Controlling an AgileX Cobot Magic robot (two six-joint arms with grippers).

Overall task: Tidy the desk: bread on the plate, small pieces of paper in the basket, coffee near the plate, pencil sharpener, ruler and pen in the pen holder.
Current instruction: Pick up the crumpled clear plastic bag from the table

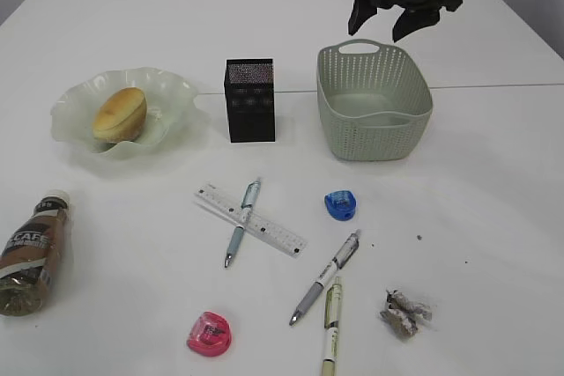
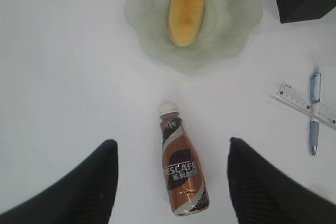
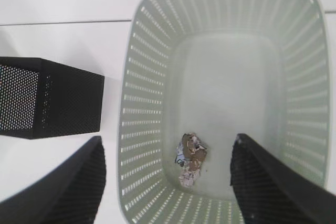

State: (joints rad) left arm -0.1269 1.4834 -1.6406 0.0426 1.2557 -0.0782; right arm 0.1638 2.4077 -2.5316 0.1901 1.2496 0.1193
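We see the right end effector (image 3: 167,182) released above the basket (image 3: 142,108), one paper scrap (image 3: 190,158) inside. The left end effector (image 2: 173,182), released, hangs over the coffee bottle (image 2: 181,169) on the desk (image 2: 63,77).

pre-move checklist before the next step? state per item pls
1. Bread on the plate: ok.
2. Paper in the basket: not ok. One scrap lies inside; another scrap is on the table.
3. Right gripper open and empty above the basket: ok.
4. Left gripper open, hovering over the coffee bottle, nothing gripped: ok.
5. Coffee near the plate: not ok. The bottle lies on its side, apart from the plate.
6. Pen holder filled: not ok. Ruler, three pens and both sharpeners are on the table.
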